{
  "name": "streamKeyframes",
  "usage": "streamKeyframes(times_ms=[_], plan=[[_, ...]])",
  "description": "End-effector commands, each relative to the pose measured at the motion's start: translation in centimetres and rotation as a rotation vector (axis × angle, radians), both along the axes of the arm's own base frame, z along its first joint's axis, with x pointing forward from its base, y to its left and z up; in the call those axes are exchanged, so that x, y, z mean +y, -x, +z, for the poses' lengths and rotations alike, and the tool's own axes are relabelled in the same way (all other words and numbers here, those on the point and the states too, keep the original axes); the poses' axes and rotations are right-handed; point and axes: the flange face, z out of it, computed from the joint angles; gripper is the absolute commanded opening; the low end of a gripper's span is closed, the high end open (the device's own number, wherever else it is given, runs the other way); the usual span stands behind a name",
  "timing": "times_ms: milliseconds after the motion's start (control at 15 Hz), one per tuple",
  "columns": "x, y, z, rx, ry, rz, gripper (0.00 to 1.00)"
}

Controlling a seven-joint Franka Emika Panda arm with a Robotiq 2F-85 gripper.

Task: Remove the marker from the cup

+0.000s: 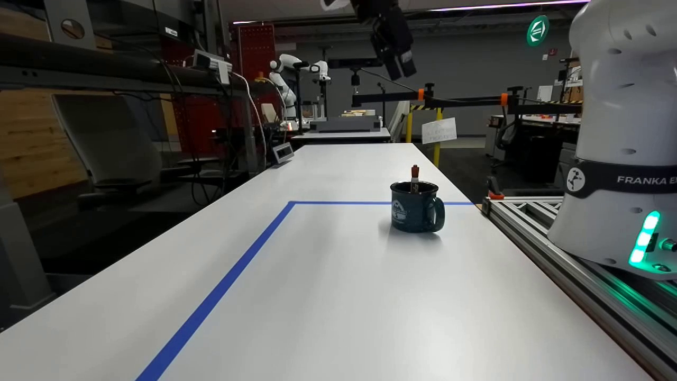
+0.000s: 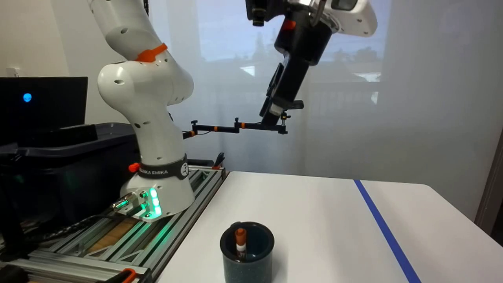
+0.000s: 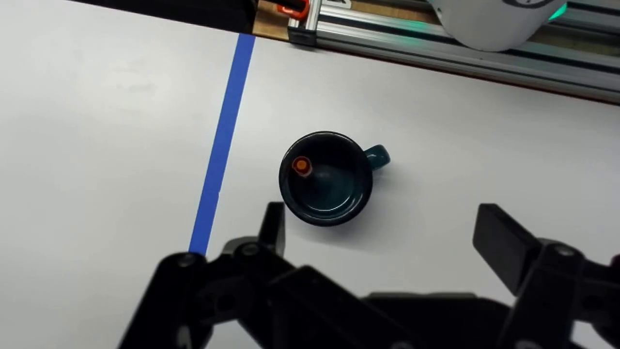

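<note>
Removing the marker [image 1: 415, 177] has, I judge, hardly begun: it stands nearly upright inside the dark teal mug [image 1: 417, 214], its reddish-orange cap [image 2: 241, 236] showing above the rim. The mug sits upright on the white worktop [image 1: 338, 301]. The fingers [image 3: 503, 242] are spread wide apart, hold nothing, and hang well above it. What is left looks like the whole job: line up over the cap, come down, grip it, draw the marker up past the rim and lay it outside.

The main obstacle is probably the mug itself. In the wrist view the cap lies close to the inner wall on the side nearer the blue tape [image 3: 221, 145], so one finger may need to slip into that narrow gap, and a clumsy approach could knock the mug. Its handle [image 3: 379, 157] juts out on the side away from the tape. An aluminium rail [image 3: 465, 57] runs along the worktop's edge beside the arm's base [image 1: 603, 227]. In an exterior view a jointed black support arm [image 2: 226, 129] appears behind the fingers; I cannot tell how near.
</note>
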Motion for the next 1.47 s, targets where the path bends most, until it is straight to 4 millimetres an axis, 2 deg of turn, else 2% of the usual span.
streamKeyframes(times_ms=[0, 67, 200, 400, 933, 1067, 1400], plan=[[0.1, -1.1, -5.6, 0.05, 0.065, 0.005, 1.0], [0.0, -0.7, -3.2, 0.026, 0.016, 0.008, 1.0], [0.2, -1.1, -5.7, 0.058, 0.034, 0.003, 1.0], [-0.4, -1.7, -6.6, 0.075, 0.036, 0.007, 1.0], [-1.5, -0.6, -13.4, 0.198, 0.018, 0.018, 1.0], [-1.7, -0.6, -15.0, 0.181, 0.047, 0.001, 1.0], [-2.1, -0.2, -18.2, 0.243, 0.047, 0.001, 1.0]])
